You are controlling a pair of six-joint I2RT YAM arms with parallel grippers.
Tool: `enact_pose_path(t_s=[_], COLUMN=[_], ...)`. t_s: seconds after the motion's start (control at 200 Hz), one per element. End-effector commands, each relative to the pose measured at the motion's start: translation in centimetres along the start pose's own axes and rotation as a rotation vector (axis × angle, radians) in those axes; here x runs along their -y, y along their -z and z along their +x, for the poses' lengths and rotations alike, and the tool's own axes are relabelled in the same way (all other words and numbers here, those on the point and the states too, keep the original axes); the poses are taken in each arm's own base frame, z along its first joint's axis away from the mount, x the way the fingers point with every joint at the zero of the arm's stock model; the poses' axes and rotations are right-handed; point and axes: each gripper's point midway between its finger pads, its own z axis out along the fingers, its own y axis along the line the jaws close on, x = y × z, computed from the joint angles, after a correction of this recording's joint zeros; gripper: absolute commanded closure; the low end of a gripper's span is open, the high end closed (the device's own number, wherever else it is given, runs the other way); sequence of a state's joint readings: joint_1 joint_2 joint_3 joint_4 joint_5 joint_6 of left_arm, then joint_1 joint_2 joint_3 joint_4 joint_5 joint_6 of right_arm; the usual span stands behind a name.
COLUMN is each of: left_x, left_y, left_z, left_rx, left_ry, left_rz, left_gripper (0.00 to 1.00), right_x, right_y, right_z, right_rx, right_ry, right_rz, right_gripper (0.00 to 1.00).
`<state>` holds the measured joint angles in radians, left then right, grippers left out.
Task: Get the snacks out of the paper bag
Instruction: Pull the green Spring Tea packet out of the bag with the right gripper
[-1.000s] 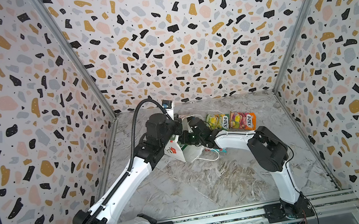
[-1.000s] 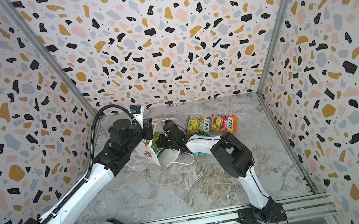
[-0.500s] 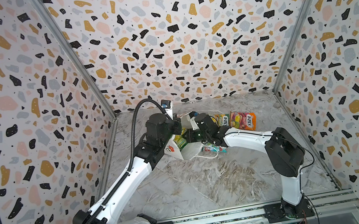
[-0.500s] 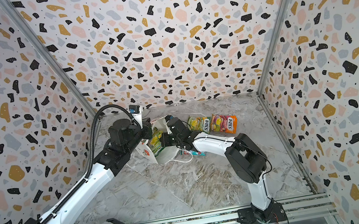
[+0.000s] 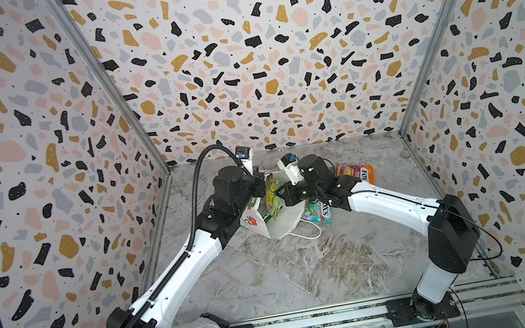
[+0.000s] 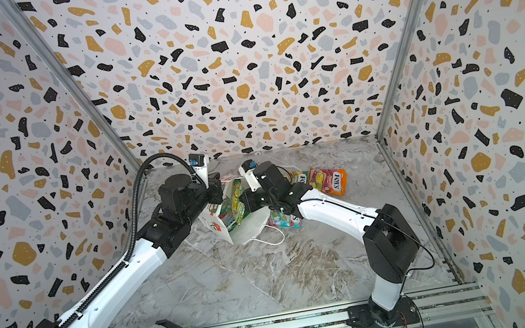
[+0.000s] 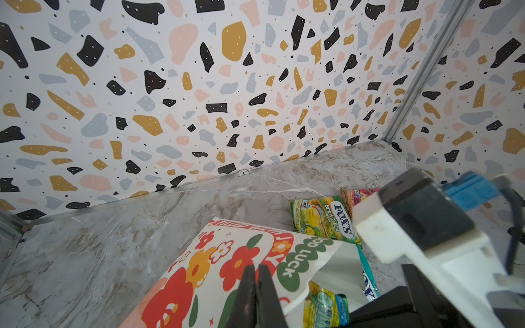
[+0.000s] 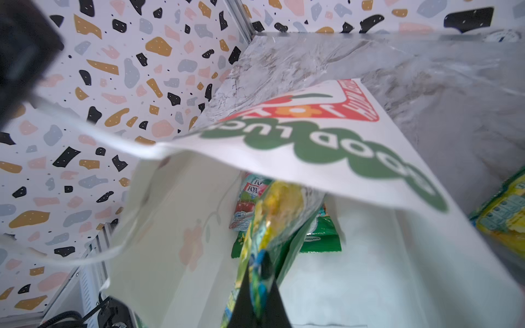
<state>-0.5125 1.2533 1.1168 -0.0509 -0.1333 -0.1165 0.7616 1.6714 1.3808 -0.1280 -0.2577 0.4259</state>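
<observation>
Cord handle (image 5: 320, 233) trailed nearest on the marble table (image 5: 306, 272), looping out from the white paper bag (image 5: 281, 224). The bag lay on its side toward the table's rear, its mouth facing the right arm. Its printed face carried red and orange flowers, "FILLED WITH JOY" on a red band, and green bubbles reading "OD LUCK", the first letters hidden in the left wrist view.

The left gripper (image 7: 256, 269) was closed, fingers pinched together on the bag's upper wall and holding the mouth raised. The right gripper (image 8: 260, 281) was clamped narrow on a green-yellow packet (image 8: 272, 215) that stood half out of the mouth. Deeper inside lay an inner teal-red packet (image 8: 248, 198) marked "FOX'S" and a green packet (image 8: 321, 235).

Just beside the bag, under the right arm, an outer teal-red packet (image 5: 314, 210) showed "OX'S". Farther back, a Spring Tea packet (image 7: 324, 218) reading "FOX'S SPRING TEA" and an orange packet (image 6: 327, 179) marked "FOX'S" lay side by side near the rear wall.
</observation>
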Motion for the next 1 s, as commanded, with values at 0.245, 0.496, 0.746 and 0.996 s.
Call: enact_pose_path(t_s=[0.245,0.496,0.746,0.996], left_x=[-0.1,-0.2,-0.2,-0.1], left_y=[0.5,0.5,0.4,0.3], left_z=[-0.8,-0.8,-0.7,-0.7], left_rx=[0.032,0.032,0.028,0.026], left_ry=[-0.005,-0.009,-0.009,-0.009], left_rz=[-0.005,-0.008,-0.007,-0.006], left_gripper=[1.00,1.00,1.00,1.00], right_x=[-1.6,0.4,2.4,4.5], right_y=[7.9,12.9,17.4,20.1], right_z=[-3.4,-5.4,-6.3,-6.2], right_rx=[0.115,0.202,0.274,0.297], right_ry=[0.187,0.196,0.202,0.197], right_rz=[0.002,0.037,0.101,0.191], right_gripper=[1.00,1.00,1.00,1.00])
